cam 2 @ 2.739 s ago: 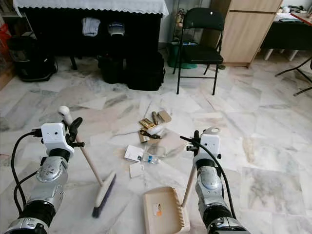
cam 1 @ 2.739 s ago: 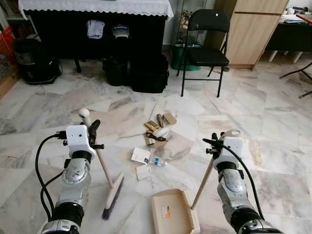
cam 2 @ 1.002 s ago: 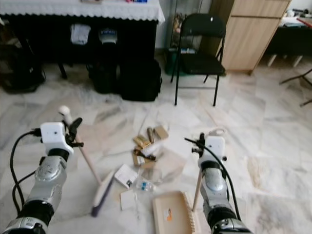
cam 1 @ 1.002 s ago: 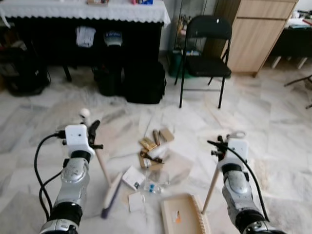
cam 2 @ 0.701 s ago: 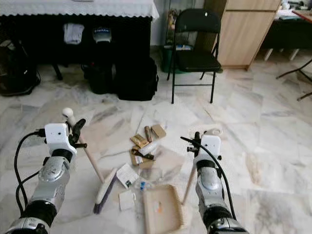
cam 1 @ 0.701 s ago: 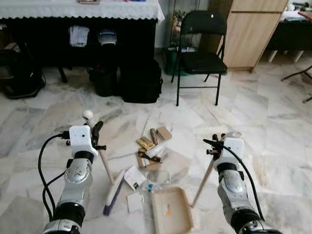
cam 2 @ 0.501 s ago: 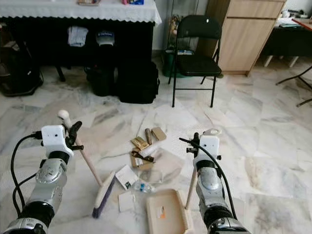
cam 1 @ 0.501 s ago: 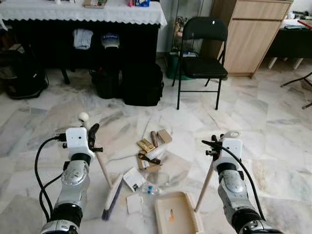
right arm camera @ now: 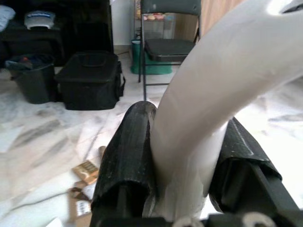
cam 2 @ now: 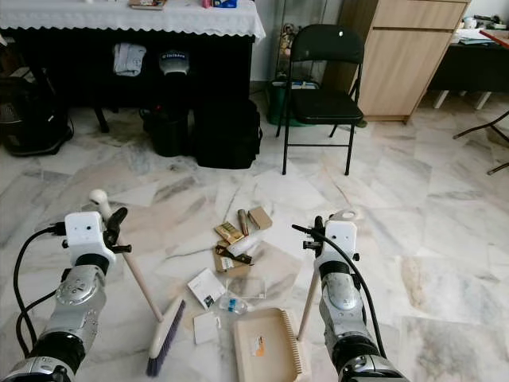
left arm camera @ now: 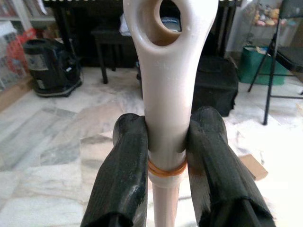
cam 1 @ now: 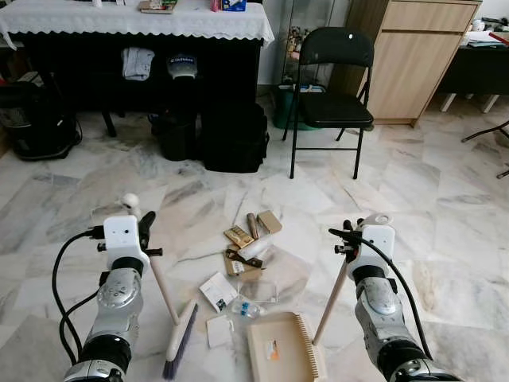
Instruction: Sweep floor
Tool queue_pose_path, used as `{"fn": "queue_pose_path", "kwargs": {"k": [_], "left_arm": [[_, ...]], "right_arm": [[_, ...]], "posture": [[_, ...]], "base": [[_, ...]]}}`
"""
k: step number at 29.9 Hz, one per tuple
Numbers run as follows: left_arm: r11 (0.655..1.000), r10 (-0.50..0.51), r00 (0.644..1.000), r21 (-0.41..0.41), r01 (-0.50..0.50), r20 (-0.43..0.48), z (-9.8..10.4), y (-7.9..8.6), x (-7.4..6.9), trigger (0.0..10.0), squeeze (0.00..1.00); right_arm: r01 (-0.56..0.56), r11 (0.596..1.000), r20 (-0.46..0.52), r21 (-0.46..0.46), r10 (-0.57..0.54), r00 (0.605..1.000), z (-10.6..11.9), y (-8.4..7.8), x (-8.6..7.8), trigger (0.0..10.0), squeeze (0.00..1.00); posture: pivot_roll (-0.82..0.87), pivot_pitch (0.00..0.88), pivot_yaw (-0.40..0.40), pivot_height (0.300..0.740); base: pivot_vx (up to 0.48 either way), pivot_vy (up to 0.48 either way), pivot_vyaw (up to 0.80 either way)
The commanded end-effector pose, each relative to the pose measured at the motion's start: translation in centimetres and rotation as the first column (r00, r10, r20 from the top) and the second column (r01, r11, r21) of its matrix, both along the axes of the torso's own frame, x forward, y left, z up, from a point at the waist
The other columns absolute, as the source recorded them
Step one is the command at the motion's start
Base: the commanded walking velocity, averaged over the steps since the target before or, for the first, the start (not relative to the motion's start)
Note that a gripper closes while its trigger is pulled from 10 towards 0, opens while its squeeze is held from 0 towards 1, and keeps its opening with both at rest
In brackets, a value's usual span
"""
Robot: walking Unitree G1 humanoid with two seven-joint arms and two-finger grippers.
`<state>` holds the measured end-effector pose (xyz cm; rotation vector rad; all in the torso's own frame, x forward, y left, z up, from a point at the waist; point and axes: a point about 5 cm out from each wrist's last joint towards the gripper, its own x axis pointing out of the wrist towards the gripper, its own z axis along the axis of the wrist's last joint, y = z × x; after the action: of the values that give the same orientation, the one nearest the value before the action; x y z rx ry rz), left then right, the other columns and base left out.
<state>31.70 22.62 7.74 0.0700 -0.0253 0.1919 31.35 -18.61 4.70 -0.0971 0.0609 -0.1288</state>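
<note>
Litter (cam 1: 248, 259) lies scattered on the marble floor (cam 1: 445, 207) in a loose band: small cardboard boxes and a tube at the far end, then clear plastic wrap, a little bottle and white paper cards nearest the robot, the band's long axis running roughly from 12 to 6 o'clock. Seen from the pile, the broom (cam 1: 180, 331) has its bristle head on the floor at about 8 o'clock, just beside the nearest white cards, and its wooden stick slants up and away to the left gripper (left arm camera: 166, 161), whose jaws pinch the stick just below its pale looped end. The dustpan (cam 1: 284, 348) sits at about 5 o'clock from the pile, its open mouth turned toward the litter and close to the cards; its stick rises to the right gripper (right arm camera: 189, 156), jaws clamped on the pale handle. I judge the coming stroke must drive the bristles across the pile toward 4 o'clock, into the pan.
</note>
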Motion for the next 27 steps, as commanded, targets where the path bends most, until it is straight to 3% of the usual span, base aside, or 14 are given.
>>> {"fn": "queue_pose_path", "kwargs": {"k": [1, 8, 13, 18, 27], "left_arm": [[1.000, 0.009, 1.000, 0.012, -0.010, 0.030, 0.7, 0.1, 0.3, 10.0, 0.00], [1.000, 0.017, 0.999, 0.011, -0.017, 0.033, 0.6, 0.2, 0.3, 10.0, 0.00], [1.000, 0.020, 0.999, 0.012, -0.021, 0.035, 0.6, 0.3, 0.3, 10.0, 0.00], [1.000, 0.027, 0.999, 0.012, -0.027, 0.039, 0.6, 0.4, 0.2, 10.0, 0.00], [0.999, 0.031, 0.999, 0.013, -0.032, 0.042, 0.6, 0.5, 0.1, 10.0, 0.00]], "right_arm": [[0.004, 0.998, 0.050, -0.069, -0.001, 0.999, 1.4, -0.7, 0.8, 10.0, 0.00], [-0.029, 0.995, 0.014, -0.096, 0.030, 0.999, 1.0, -0.4, 0.7, 10.0, 0.00], [-0.029, 0.995, -0.062, -0.092, 0.023, 0.998, 0.0, -0.5, 0.6, 10.0, 0.00], [-0.004, 0.999, -0.168, -0.032, -0.001, 0.986, -1.3, -0.7, 0.1, 10.0, 0.00], [0.001, 0.999, -0.195, -0.039, -0.009, 0.981, -1.7, -0.9, -0.2, 10.0, 0.00]], "posture": [[0.01, 0.000, -0.071, 0.740], [0.01, 0.000, -0.077, 0.740], [0.01, 0.000, -0.077, 0.740], [0.01, 0.000, -0.080, 0.740], [0.01, 0.000, -0.083, 0.740]], "base": [[0.000, 0.000, 0.00], [0.000, 0.000, 0.00], [0.000, 0.000, 0.00], [0.000, 0.000, 0.00], [0.000, 0.000, 0.00]]}}
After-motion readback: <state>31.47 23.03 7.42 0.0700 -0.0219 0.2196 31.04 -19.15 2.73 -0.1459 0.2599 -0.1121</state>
